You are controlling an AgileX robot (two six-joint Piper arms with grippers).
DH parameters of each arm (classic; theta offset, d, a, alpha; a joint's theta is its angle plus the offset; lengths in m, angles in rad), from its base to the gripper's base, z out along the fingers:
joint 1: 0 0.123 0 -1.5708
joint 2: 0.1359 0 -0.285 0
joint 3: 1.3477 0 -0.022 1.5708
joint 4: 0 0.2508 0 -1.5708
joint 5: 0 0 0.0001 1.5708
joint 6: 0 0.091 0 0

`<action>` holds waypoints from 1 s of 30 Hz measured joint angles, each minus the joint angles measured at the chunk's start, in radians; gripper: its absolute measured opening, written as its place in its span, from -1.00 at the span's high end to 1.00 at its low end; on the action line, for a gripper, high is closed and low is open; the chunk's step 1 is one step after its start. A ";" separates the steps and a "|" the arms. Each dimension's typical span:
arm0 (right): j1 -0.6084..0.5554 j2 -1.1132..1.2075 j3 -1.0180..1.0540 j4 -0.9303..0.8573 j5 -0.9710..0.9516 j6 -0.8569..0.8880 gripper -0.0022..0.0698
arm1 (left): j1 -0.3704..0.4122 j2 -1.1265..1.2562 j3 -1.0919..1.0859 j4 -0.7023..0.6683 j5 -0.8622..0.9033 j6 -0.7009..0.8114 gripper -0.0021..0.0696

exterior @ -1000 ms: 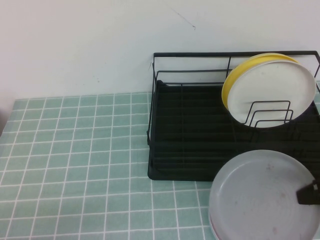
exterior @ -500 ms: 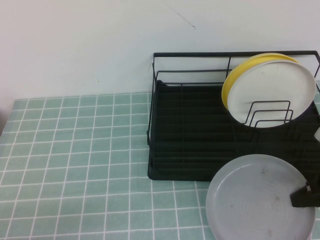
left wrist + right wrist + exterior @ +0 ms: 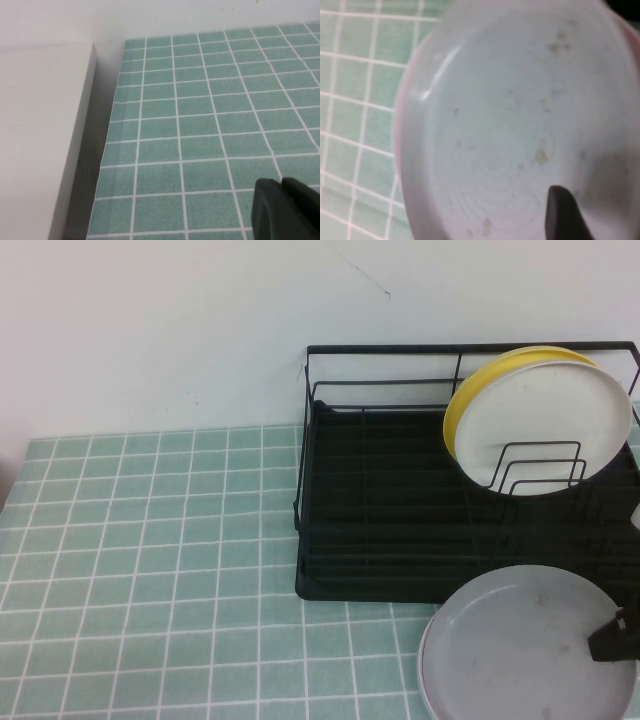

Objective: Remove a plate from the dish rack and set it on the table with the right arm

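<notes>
High view: the plate (image 3: 525, 645), round, light grey and faintly speckled, lies low over the counter (image 3: 150, 540) at about 5 o'clock in the scene, its far edge just overlapping the front edge of the dish rack (image 3: 400, 510). My right gripper (image 3: 615, 637) meets the plate's rim at the plate's 3 o'clock; only a dark tip of it shows, and it appears clamped on that rim. Whether the plate's underside touches the tiles cannot be told. In the rack, at about 2 o'clock in the scene, a white plate (image 3: 545, 425) stands on edge against the wire dividers, with a yellow plate (image 3: 470, 390) directly behind it.

Right wrist view: one dark finger (image 3: 563, 215) rests on the plate's inner surface near the rim, green tiles showing beside the plate.

Left wrist view: my left gripper (image 3: 285, 210) hovers over bare tiles near the counter's left edge, well apart from the rack; its fingers look pressed together.
</notes>
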 joint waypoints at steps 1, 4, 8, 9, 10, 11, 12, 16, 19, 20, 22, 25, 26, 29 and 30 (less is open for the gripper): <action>0.000 0.000 0.000 -0.012 -0.008 0.017 0.17 | 0.000 0.000 0.000 0.000 0.000 0.000 0.95; 0.000 0.000 -0.002 -0.054 -0.018 0.066 0.15 | 0.000 0.000 0.000 0.000 0.000 0.000 0.95; 0.000 0.000 -0.023 -0.157 -0.018 0.182 0.14 | 0.000 0.000 0.000 0.000 0.000 0.000 0.95; 0.000 0.000 -0.033 -0.200 -0.016 0.225 0.14 | 0.000 0.000 0.000 0.000 0.000 0.000 0.95; 0.000 0.000 -0.043 -0.247 -0.016 0.270 0.14 | 0.000 0.000 0.000 0.000 0.000 0.000 0.95; 0.000 0.000 -0.051 -0.296 -0.009 0.307 0.14 | 0.000 0.000 0.000 0.000 0.000 0.000 0.95; 0.000 0.000 -0.065 -0.341 -0.002 0.357 0.14 | 0.000 0.000 0.000 0.000 0.000 -0.002 0.95; 0.000 0.000 -0.106 -0.427 0.053 0.436 0.14 | 0.000 0.000 0.000 0.000 0.000 -0.002 0.95; 0.000 -0.023 -0.118 -0.435 0.088 0.441 0.15 | 0.000 0.000 0.000 0.000 0.000 -0.002 0.95; 0.000 -0.035 -0.118 -0.435 0.096 0.441 0.16 | 0.000 0.000 0.000 0.000 0.000 -0.002 0.95; 0.000 -0.072 -0.118 -0.439 0.116 0.429 0.24 | 0.000 0.000 0.000 0.000 0.000 -0.002 0.95; 0.000 -0.144 -0.118 -0.442 0.141 0.404 0.55 | 0.000 0.000 0.000 0.000 0.000 -0.002 0.95; 0.000 -0.168 -0.118 -0.444 0.148 0.394 0.66 | 0.000 0.000 0.000 0.000 0.000 -0.002 0.95; 0.000 -0.263 -0.118 -0.443 0.167 0.383 0.86 | 0.000 0.000 0.000 0.000 0.000 -0.002 0.95; 0.000 -0.299 -0.118 -0.443 0.177 0.381 0.89 | 0.000 0.000 0.000 0.000 0.000 -0.002 0.95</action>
